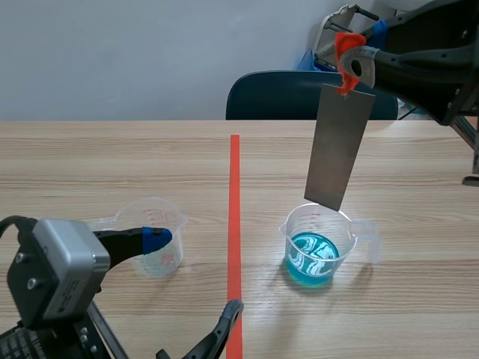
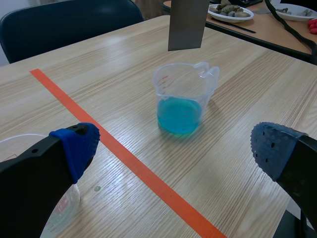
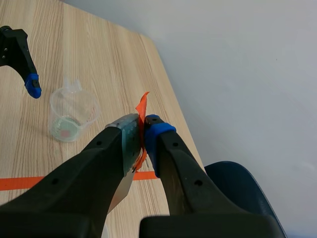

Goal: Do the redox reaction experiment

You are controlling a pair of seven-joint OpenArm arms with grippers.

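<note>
A clear beaker [image 1: 317, 244] holding blue liquid [image 2: 179, 115] stands right of the red tape line. Directly above it hangs a grey metal strip [image 1: 340, 146] with an orange-red tag [image 1: 346, 52] at its top end; my right gripper [image 1: 352, 63] is shut on that top end, raised high. In the right wrist view the fingers [image 3: 158, 136] clamp the strip [image 3: 130, 141] and tag [image 3: 142, 106]. The strip's lower edge sits just over the beaker's rim. A clear beaker [image 1: 153, 238] with a little clear liquid stands left of the line. My left gripper [image 2: 173, 148] is open, low beside that beaker [image 2: 62, 215].
A dark blue chair [image 1: 299, 96] stands behind the table's far edge. A second table with dishes [image 2: 230, 11] shows beyond the beaker in the left wrist view. The red tape line [image 1: 235, 224] runs down the table's middle.
</note>
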